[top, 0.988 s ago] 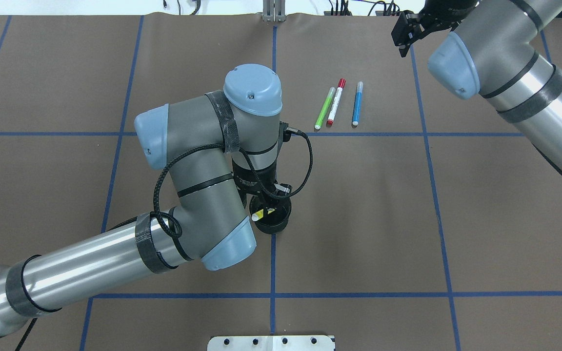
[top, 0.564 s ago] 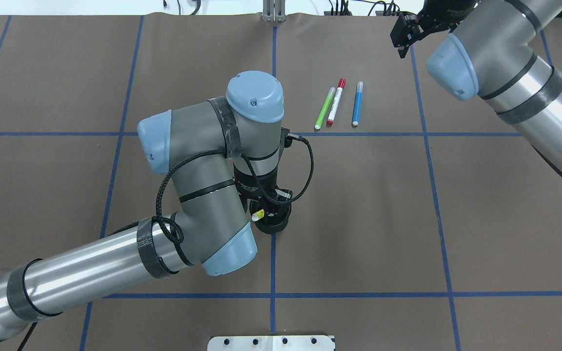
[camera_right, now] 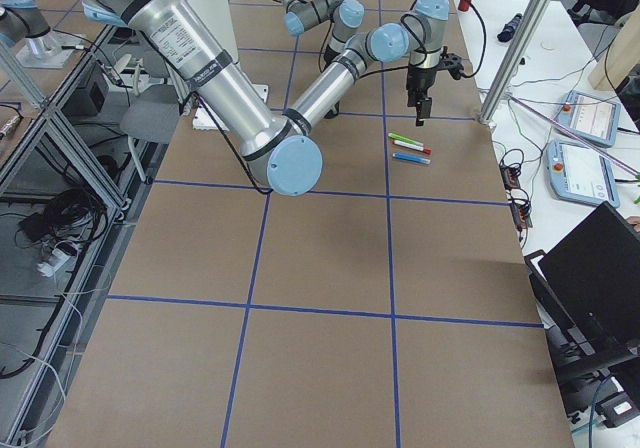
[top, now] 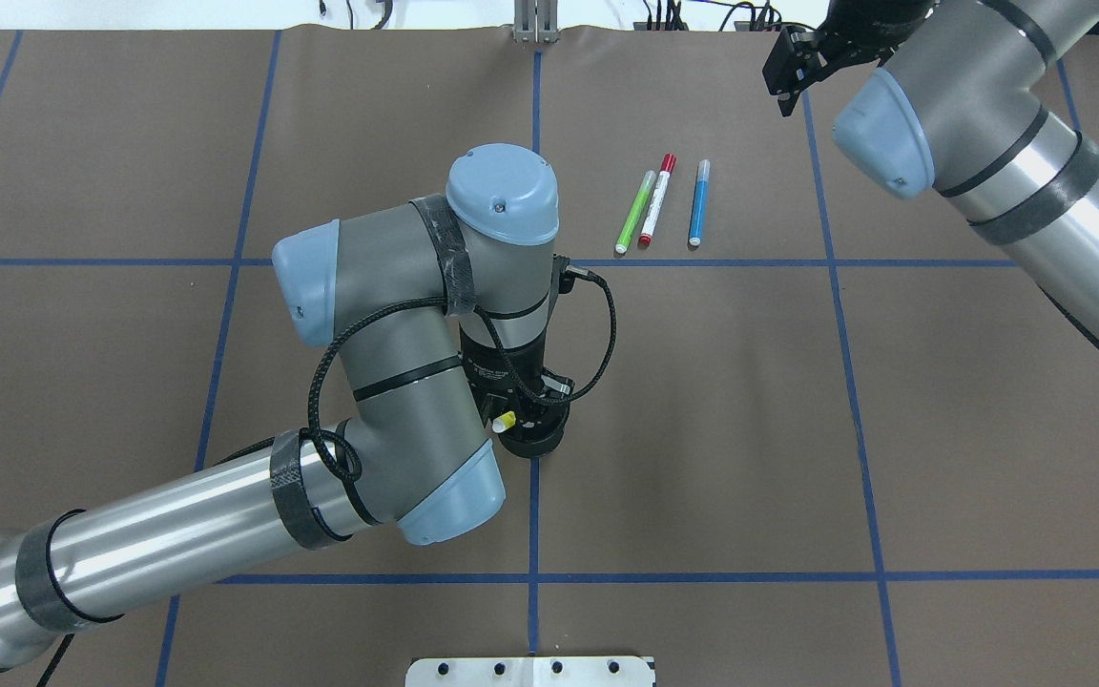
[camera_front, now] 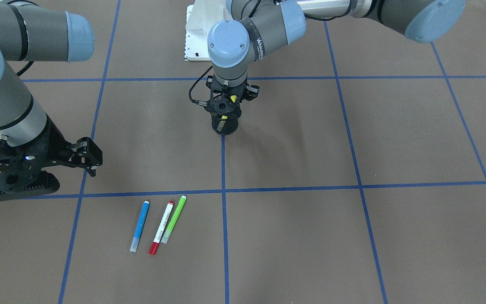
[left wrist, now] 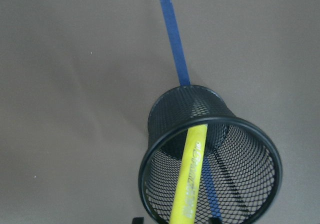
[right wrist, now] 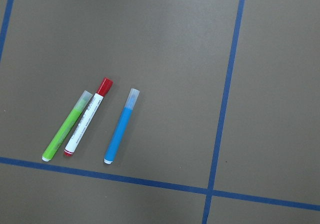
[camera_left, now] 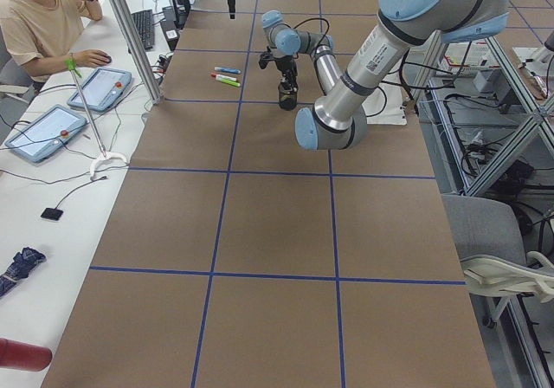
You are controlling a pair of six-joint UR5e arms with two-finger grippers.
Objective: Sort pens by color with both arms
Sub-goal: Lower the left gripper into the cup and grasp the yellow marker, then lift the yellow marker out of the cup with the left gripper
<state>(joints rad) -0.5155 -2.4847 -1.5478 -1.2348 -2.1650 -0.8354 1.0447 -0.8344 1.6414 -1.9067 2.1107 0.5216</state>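
A brown paper-covered table (top: 702,429) marked into squares by blue tape runs under both arms, and a black wire-mesh pen cup (left wrist: 185,104) stands on a tape line near its middle.

In the overhead view, the left gripper (camera_front: 225,107) hangs directly over the cup. The yellow pen (left wrist: 190,179) is inside the cup. In the wrist view the black fingertips show on either side of the pen with a gap each side, so the jaws look parted and are not clamping it. Beyond the cup and to its right lie the green pen (top: 635,212), the red-capped white pen (top: 655,202) and the blue pen (top: 698,203). Further beyond and to the right, the right gripper (top: 786,69) hovers with its jaws apart, holding nothing.

The risk lies at the cup. The pen leans, so jaws that close off-centre could press it against the rim and tip or slide the light mesh cup. A finger could also catch the rim on the way down. A straight-up lift on a slanted pen might drag the cup along.

The yellow pen's long axis is tilted, with its lower end on the cup floor and its upper end over the rim on the cup's left. The three laid-out pens lie flat and nearly parallel, with their long axes running away from the robot. The red cap is at the far end. Green and red lie just beside each other, and blue lies slightly apart.
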